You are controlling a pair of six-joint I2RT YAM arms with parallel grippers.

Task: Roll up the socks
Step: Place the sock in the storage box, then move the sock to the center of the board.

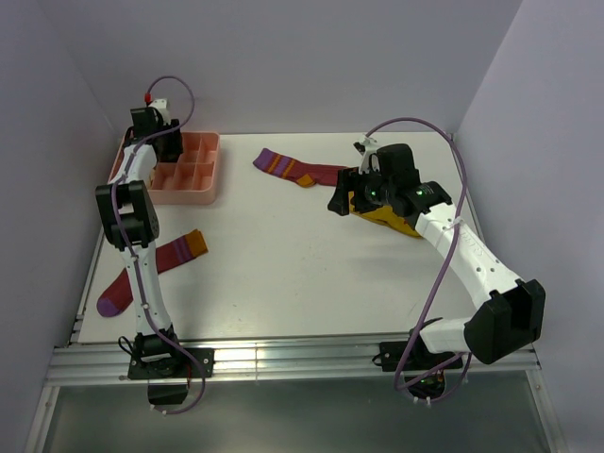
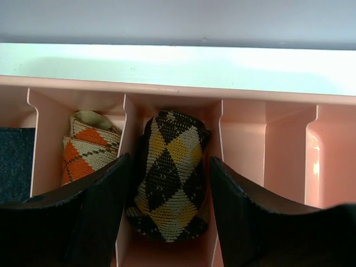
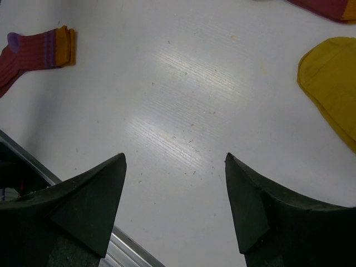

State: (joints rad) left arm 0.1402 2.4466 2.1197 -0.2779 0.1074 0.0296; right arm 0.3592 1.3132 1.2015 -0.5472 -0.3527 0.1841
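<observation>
From above, a pink tray (image 1: 203,189) is seen at the far left of the table (image 1: 283,274), and the left gripper (image 1: 156,132) is held over its far-left part. One maroon sock (image 1: 151,264) is laid flat at the near left, partly hidden by the left arm. A second maroon sock (image 1: 293,168) is laid at the far middle. The right gripper (image 1: 354,193) is held up just beside a yellow sock (image 1: 392,219) on the right.

In the left wrist view, a rolled diamond-check sock (image 2: 169,178) is set inside one tray compartment. The left gripper's jaws are spread, one on each side of the roll, and no squeeze on it is seen. An orange-checked roll (image 2: 86,150) is lodged in the next compartment to the left.

In the right wrist view, the right gripper's jaws are parted wide over bare table with nothing between them. The yellow sock is seen at the right edge.
</observation>
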